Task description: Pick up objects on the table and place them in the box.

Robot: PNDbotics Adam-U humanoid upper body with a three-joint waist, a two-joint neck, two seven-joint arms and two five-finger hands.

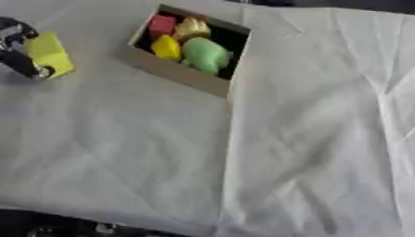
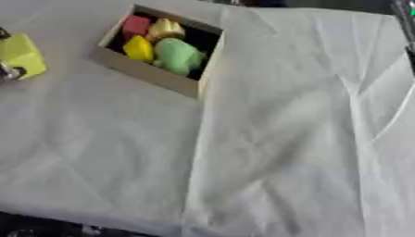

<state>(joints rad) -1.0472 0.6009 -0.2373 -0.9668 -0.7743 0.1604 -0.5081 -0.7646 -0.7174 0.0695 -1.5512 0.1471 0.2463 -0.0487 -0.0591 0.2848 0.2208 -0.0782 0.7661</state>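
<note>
A cardboard box [image 1: 174, 71] stands at the upper middle of the white-clothed table. Inside it lie a red block [image 1: 161, 24], a pale yellow piece [image 1: 192, 28], a bright yellow piece [image 1: 167, 47] and a green piece [image 1: 206, 54]. At the far left edge my left hand [image 1: 18, 48] is curled round a yellow block [image 1: 48, 53], left of the box and apart from it. Whether the block rests on the cloth or hangs above it I cannot tell. My right hand shows at the upper right edge of the right eye view.
A creased white cloth [image 1: 308, 139] covers the table. Its near edge runs along the bottom left, with dark floor [image 1: 48, 224] beyond. A dark strip [image 2: 324, 3] lies at the far edge.
</note>
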